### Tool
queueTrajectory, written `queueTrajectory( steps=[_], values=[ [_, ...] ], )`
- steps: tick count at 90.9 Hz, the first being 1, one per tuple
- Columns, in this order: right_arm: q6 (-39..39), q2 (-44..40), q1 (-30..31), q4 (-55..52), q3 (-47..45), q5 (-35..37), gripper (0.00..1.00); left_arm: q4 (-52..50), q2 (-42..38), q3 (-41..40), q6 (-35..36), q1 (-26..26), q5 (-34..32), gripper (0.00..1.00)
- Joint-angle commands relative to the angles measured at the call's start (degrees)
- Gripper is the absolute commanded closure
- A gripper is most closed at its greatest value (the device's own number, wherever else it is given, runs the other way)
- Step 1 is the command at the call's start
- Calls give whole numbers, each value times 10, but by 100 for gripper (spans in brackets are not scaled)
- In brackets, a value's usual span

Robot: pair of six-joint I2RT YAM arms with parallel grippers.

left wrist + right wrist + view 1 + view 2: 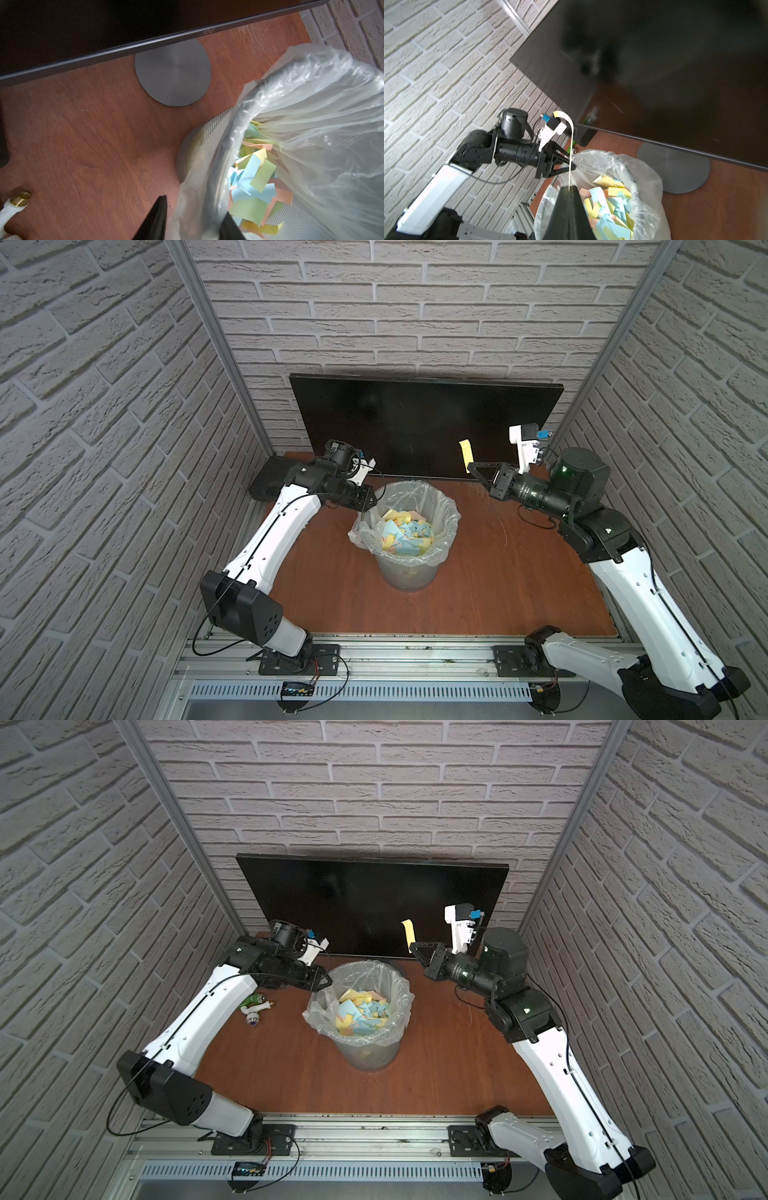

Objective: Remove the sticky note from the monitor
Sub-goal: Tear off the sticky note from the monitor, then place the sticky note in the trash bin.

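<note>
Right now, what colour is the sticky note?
The sticky note is pale yellow, clearest in a top view.

- Bin (pixel 409 572): round, grey mesh, upright near mid-counter.
- Liner (pixel 449 510): clear plastic bag, folded over the bin's rim.
- Paper slips (pixel 405 537): yellow, blue, green and pink, heaped loose inside the bin.
- Counter (pixel 498 572): reddish-brown wood.
- Case (pixel 268 479): black, at the far left corner, partly hidden.
- Fittings (pixel 253 1007): small, white and green, lying left of the bin.
- Walls (pixel 374 302): pale brick pattern, three sides.
</note>
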Motion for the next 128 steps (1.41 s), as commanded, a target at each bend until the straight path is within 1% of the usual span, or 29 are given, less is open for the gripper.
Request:
queueTrajectory(
  steps=[1,16,32,44,69,93,118,128],
  values=[
    [-45,-2,43,-7,-7,31,97,2,-8,9,2,8,-4,62],
    [-83,18,112,-36,-13,69,97,1,-8,11,2,8,-5,63],
    [-135,80,196,-100,4,141,97,1,-9,10,2,8,-6,63],
    [-153,123,223,-131,19,172,97,1,-10,11,2,8,-6,62],
    [-181,206,257,-164,59,227,97,1,-14,7,2,9,-6,62],
    [-191,242,261,-200,92,293,97,1,-15,8,2,9,-5,62],
    [-198,259,261,-220,96,308,93,1,-15,9,2,9,-4,62],
    [-198,261,260,-221,97,308,91,1,-15,10,2,9,-3,62]
  ],
)
